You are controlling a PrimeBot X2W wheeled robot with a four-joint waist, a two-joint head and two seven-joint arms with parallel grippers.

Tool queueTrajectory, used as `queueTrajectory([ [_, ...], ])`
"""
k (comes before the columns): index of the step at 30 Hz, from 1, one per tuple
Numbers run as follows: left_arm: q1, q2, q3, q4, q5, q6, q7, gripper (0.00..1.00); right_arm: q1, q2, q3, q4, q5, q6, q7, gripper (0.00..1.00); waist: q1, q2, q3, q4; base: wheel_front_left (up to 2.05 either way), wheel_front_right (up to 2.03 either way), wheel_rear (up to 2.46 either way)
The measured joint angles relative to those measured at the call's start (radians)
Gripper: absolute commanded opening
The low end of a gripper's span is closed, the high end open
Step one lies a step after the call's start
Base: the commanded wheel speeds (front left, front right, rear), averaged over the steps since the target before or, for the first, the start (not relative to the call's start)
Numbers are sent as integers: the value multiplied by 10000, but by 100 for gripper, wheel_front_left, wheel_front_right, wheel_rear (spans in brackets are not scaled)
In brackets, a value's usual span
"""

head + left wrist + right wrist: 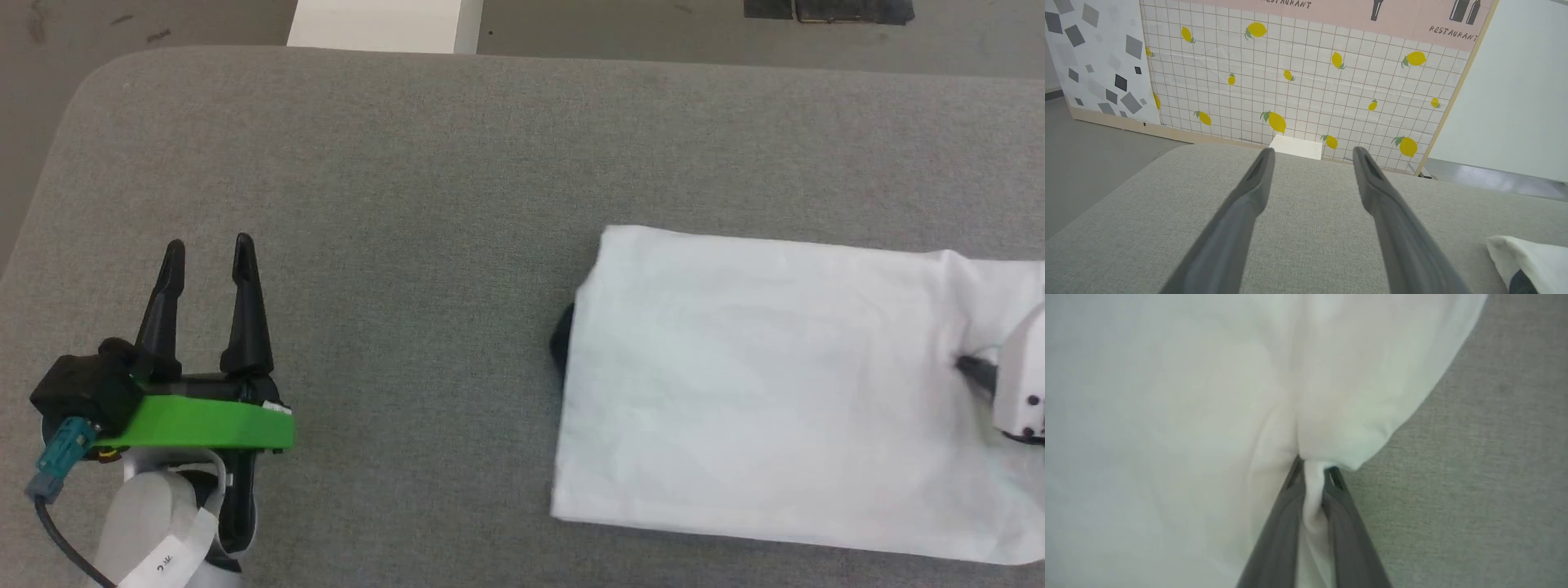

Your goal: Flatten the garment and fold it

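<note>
The garment (767,384) lies on the right half of the grey table as a white, roughly rectangular folded panel, with a bit of black cloth peeking out at its left edge. My right gripper (1314,467) is shut on a pinch of the garment's white cloth (1312,506) near its edge; in the head view its pale wrist (1020,384) sits at the right border over the garment. My left gripper (209,249) stands open at the lower left, well away from the garment, nothing between its fingers. A corner of the garment (1531,257) shows low right in the left wrist view.
The grey padded table (408,204) has a rounded far-left corner. A white box (384,24) stands on the floor behind it. A lemon-patterned tiled panel (1298,73) rises beyond the table's far edge.
</note>
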Motion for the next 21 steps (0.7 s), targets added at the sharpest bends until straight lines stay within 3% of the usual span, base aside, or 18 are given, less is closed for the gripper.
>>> queueTrajectory([
  [4,4,6,-75,33,-8,0,0,100,1,155,-656,-245,-809,0,232,0,0,0,-57,6,0,0,0],
  [7,42,0,-115,119,-12,0,0,100,5,255,-604,-573,-1154,0,545,0,0,0,-188,11,0,0,0],
  [16,523,-48,-98,253,-8,0,0,100,-63,-142,1398,-2681,-606,-4,2031,0,0,0,-952,-37,0,0,0],
  [21,594,-123,-111,211,-8,0,0,100,-433,-105,2612,-3168,-151,-4,2389,0,-1,0,-1178,-36,0,0,0],
])
